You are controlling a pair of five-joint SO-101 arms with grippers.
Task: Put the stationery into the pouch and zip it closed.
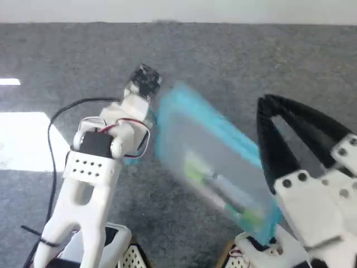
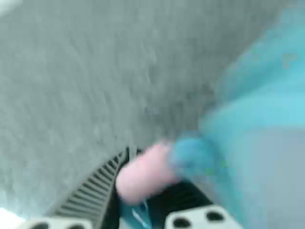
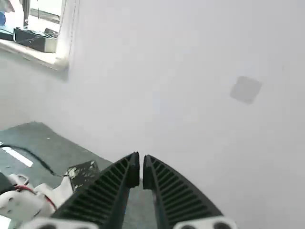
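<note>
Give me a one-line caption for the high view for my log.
Mid-task: left gripper at the edge of the blue pouch, stationery inside; right gripper shut, raised alongside.

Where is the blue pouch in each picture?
High view: the pouch is in the middle, between the two arms.
Left wrist view: the pouch sits in the left gripper.
Right wrist view: the right gripper points at the wall, away from the pouch.
Shared landmark: the grey mat, seen in all three.
</note>
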